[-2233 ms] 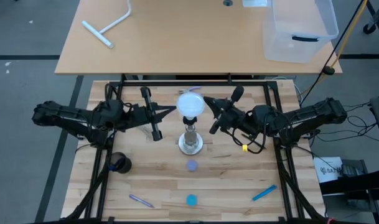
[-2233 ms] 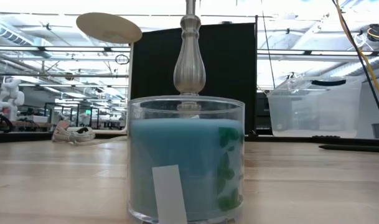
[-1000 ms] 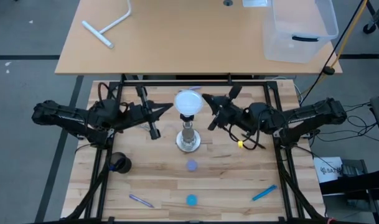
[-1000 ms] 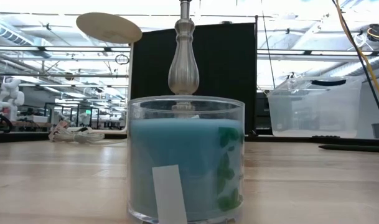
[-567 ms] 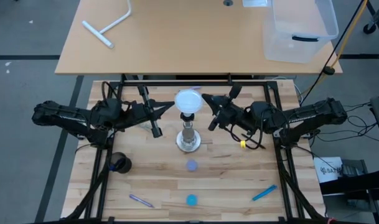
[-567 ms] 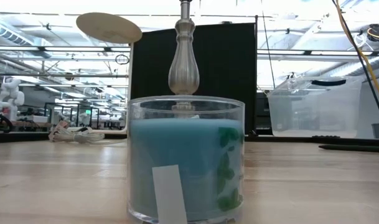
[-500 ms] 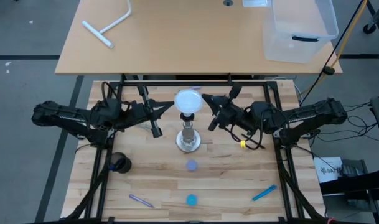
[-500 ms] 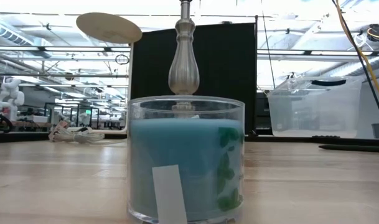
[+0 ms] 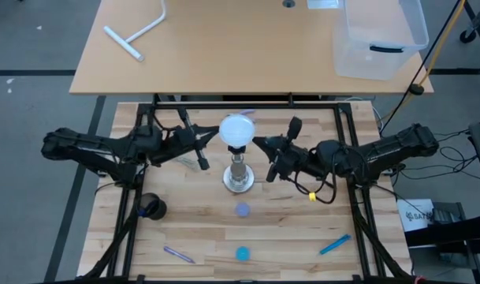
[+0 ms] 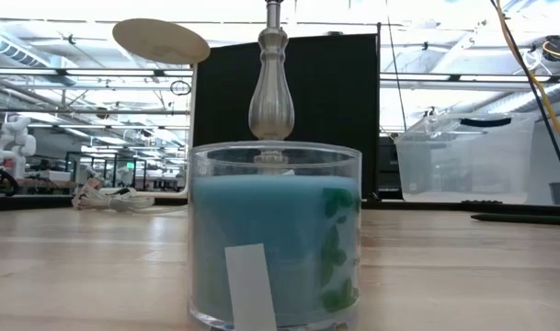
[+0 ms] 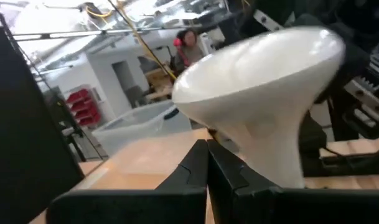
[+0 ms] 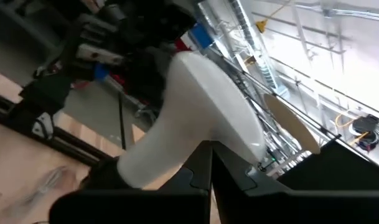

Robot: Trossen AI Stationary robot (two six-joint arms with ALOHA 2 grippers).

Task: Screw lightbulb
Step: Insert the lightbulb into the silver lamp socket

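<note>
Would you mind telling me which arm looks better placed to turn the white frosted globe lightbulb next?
Probably left: its shut claw sits right at the white frosted globe lightbulb; the right claw, also shut, points lower, nearer the silvery socket stand.

lightbulb (image 9: 239, 131): white | candle (image 10: 275, 246): blue wax | stand (image 9: 240, 175): silvery | table (image 9: 192, 229): pale wood

bulb: white frosted globe lightbulb (image 11: 257, 81), just beyond fingers | left gripper (image 11: 207, 163): dark fingers (image 11: 189, 169) pressed together | background: clear plastic bin (image 11: 142, 124)

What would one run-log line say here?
white frosted lightbulb: atop silvery socket stand | left gripper: shut, beside bulb | right gripper: shut, beside bulb
</note>
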